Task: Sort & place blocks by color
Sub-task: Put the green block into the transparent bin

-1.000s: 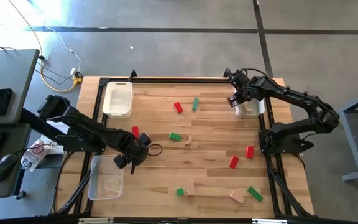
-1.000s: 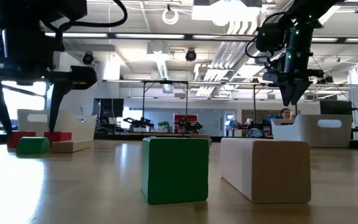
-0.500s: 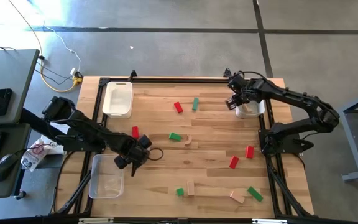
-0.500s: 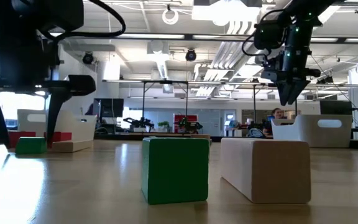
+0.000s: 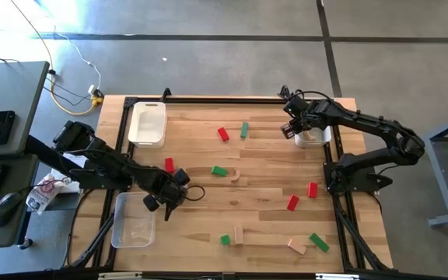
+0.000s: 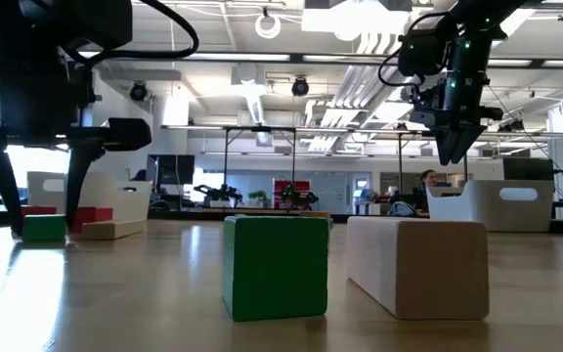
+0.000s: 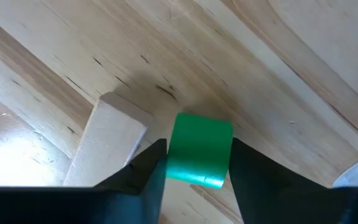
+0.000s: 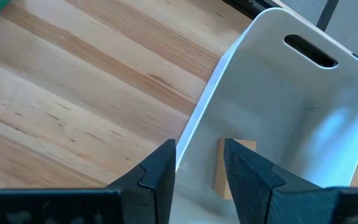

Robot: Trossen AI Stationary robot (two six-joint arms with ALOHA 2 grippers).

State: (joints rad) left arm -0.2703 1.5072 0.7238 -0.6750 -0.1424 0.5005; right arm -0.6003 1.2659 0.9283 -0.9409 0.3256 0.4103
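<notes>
**Green block in left grip, near clear tray**

Green block [image 7: 199, 149]: clamped between left gripper [image 7: 194, 163] fingers, on counter [image 5: 263, 155], beside plain wood block [image 7: 107, 140], next to clear tray [image 5: 133, 222]. Right gripper [image 8: 199, 163]: fingers part open, empty, over white tray [image 8: 278, 93] holding one wood block [image 8: 234, 168].
</notes>
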